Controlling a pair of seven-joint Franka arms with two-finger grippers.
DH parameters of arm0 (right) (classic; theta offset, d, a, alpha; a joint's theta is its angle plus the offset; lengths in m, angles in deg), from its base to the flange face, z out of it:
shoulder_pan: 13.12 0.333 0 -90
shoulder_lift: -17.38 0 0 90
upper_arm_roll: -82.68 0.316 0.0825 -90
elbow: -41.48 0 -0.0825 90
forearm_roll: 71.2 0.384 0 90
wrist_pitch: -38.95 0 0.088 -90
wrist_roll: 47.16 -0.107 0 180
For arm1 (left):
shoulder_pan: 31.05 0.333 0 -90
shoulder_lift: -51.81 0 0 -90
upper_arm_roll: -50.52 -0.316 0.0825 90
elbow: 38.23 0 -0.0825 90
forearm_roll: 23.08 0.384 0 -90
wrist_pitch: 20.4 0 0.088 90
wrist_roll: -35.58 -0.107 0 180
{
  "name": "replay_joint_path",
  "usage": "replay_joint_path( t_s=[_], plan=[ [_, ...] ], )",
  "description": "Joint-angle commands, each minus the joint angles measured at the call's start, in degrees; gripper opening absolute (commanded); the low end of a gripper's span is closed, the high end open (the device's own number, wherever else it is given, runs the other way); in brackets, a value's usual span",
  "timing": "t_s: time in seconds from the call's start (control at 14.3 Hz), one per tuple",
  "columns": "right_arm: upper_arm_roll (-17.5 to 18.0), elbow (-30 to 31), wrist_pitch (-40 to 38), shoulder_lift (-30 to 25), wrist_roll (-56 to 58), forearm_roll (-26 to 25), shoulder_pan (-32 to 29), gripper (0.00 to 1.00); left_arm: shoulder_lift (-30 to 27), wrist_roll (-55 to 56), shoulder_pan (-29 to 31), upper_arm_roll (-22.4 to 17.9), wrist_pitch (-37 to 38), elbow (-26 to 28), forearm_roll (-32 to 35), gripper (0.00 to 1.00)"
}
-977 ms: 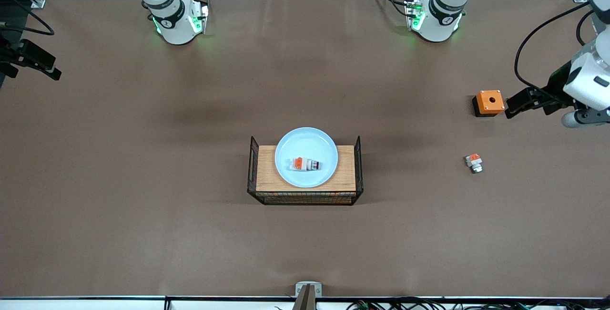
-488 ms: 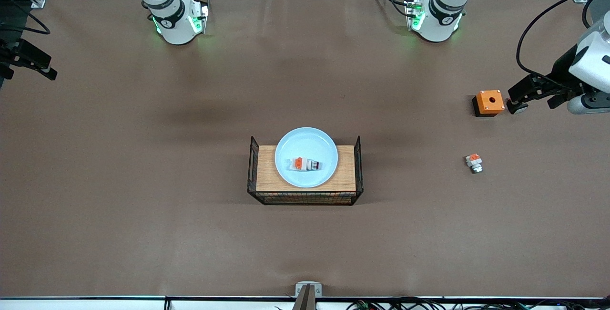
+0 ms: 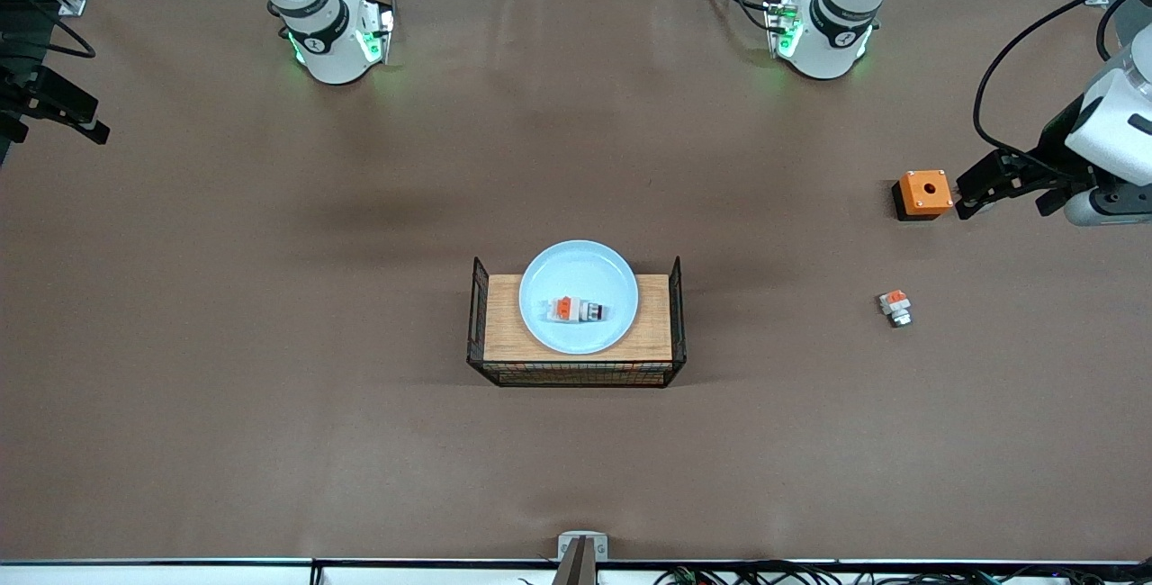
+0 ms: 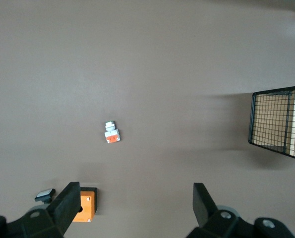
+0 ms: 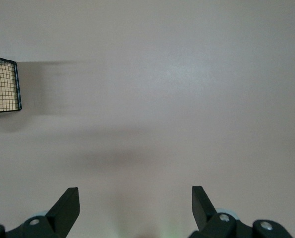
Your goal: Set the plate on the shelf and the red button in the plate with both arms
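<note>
Plate (image 3: 579, 272) on the wire tray (image 3: 576, 376), red button (image 3: 576, 310) seemingly lying in it.
Left gripper (image 4: 132, 210) over the orange box (image 3: 924, 193), right gripper (image 5: 136, 208) above bare table (image 3: 270, 387); both spread wide, empty.

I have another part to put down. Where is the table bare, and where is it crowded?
Bare: the table from the wire tray toward the right arm's end. Crowded: the plate holding the red button fills the tray; the orange box, loose button part and left gripper cluster together.

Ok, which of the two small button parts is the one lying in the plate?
The red button, in the plate on the wire-sided tray. The other part lies bare on the table, near the orange box.
</note>
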Motion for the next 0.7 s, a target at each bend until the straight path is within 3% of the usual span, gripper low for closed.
replay_joint_path(
  t_s=[0.0,0.63],
  plan=[
    [-0.4,1.6,-0.2,-2.0,0.5,0.3,0.6,1.0,0.7,0.0,-0.2,0.1,1.3,-2.5,1.0,1.0],
    [-0.4,1.9,-0.6,-2.2,0.5,0.2,0.4,1.0,0.6,0.2,0.4,0.1,1.4,-2.5,0.3,1.0]
  ],
)
